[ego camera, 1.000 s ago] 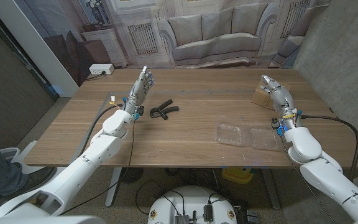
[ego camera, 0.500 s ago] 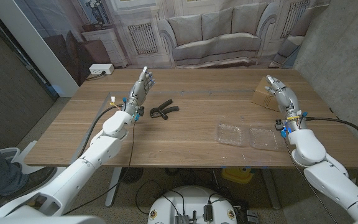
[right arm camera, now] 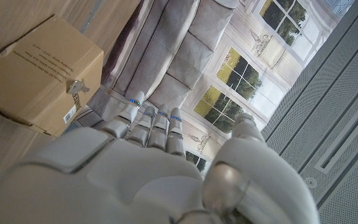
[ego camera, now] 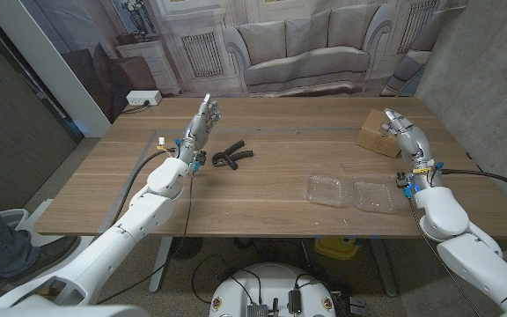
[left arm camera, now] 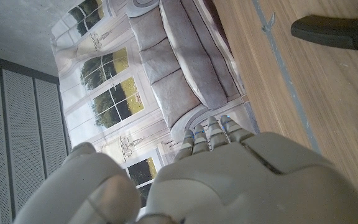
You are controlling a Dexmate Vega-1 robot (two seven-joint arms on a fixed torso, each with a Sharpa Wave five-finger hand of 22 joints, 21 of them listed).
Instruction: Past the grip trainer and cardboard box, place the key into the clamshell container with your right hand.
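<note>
Presently: one cardboard box (ego camera: 378, 134), one grip trainer (ego camera: 231, 156), one clamshell container (ego camera: 354, 193).

Cardboard box (ego camera: 376, 135) just beside right hand (ego camera: 406, 136) — bare table (ego camera: 280, 167) toward clamshell container (ego camera: 356, 193).

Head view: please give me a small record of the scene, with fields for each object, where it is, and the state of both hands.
cardboard box: far right of table, beside right hand
key: on the box
clamshell container: open, near edge, right of centre
grip trainer: left of centre, near left hand
left hand: raised, holds nothing
right hand: beside box, holds nothing
</note>
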